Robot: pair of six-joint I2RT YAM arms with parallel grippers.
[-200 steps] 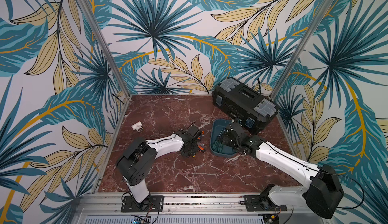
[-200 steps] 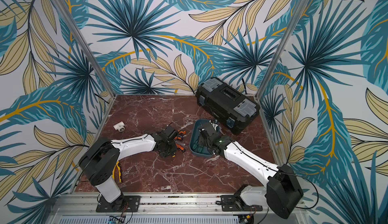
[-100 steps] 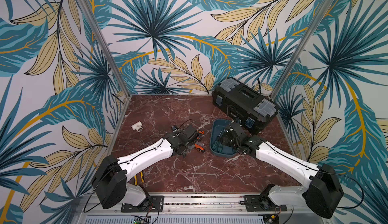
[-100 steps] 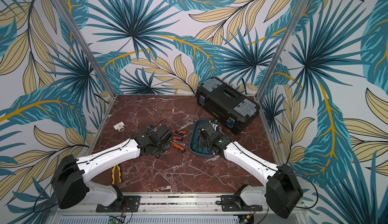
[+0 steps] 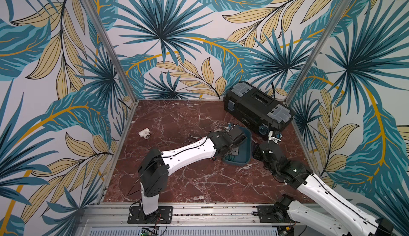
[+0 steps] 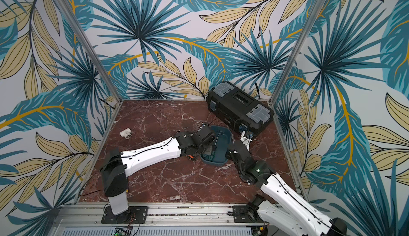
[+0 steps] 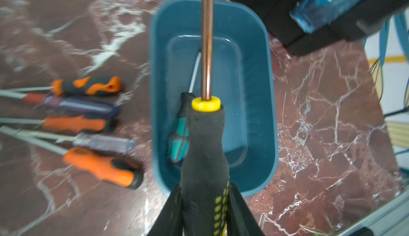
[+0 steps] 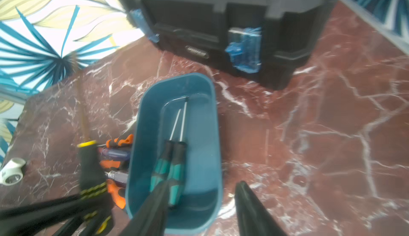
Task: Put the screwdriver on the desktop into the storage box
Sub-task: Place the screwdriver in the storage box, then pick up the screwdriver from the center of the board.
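My left gripper [image 7: 204, 186] is shut on a screwdriver [image 7: 205, 139] with a black handle, yellow collar and copper shaft. It hangs over the teal storage box [image 7: 254, 86], shaft running lengthwise along the box. In both top views the left gripper [image 5: 234, 139] [image 6: 208, 145] sits over the box's left side [image 5: 243, 157] [image 6: 221, 155]. Two teal-handled screwdrivers [image 8: 170, 170] lie inside the box. My right gripper [image 8: 201, 190] is open at the box's near end, one finger over the inside and one outside; it holds nothing. The desktop [image 5: 177, 179] is red-brown marble.
Several loose screwdrivers [image 7: 99, 168] [image 8: 117, 144] lie on the desktop just left of the box. A black toolbox [image 5: 256, 106] [image 6: 239, 106] stands behind the box at the back right. A white pipe fitting [image 5: 145, 133] [image 6: 126, 133] lies at the left.
The left arm has swung right from the pile of loose screwdrivers to over the storage box, carrying the black-handled screwdriver. The right gripper has drawn back a little towards the box's near right side.
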